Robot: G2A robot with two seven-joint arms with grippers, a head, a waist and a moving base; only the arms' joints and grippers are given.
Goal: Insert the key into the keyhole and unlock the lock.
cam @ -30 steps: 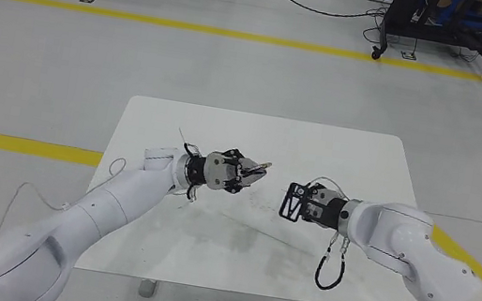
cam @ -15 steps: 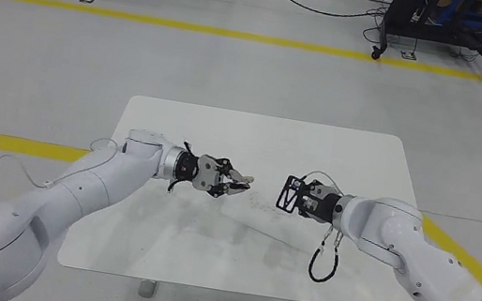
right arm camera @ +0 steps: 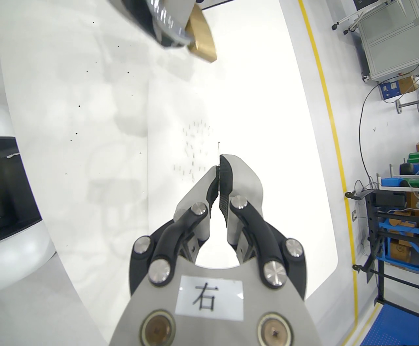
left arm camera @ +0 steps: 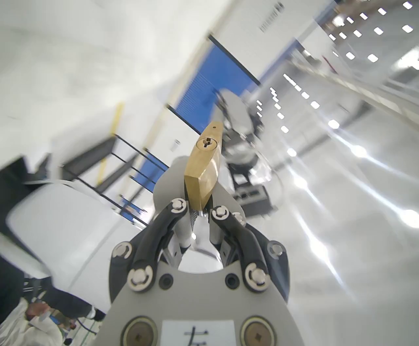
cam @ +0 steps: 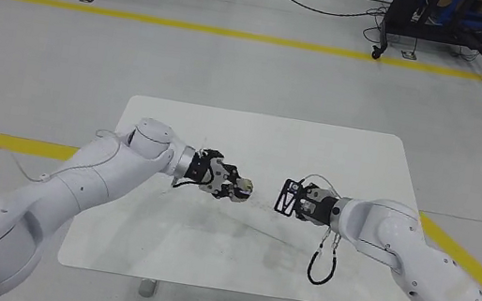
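Padlock point(left arm camera: 202, 170) and key point(right arm camera: 218, 151) are held apart above the white table point(cam: 354, 154).
The brass padlock is clamped at its wrist-side end between the fingers of the left gripper point(left arm camera: 198, 209), left of the table's middle and clear of the surface. Its keyhole point(left arm camera: 206, 143) is set in the face which is turned toward the left wrist camera. The right gripper point(right arm camera: 218, 170) is held just right of the middle, near the padlock but not touching it. Its jaws are pressed together on the key, of which only a thin edge is seen past the fingertips. The key is pointed roughly toward the padlock and is not yet entered in the keyhole.
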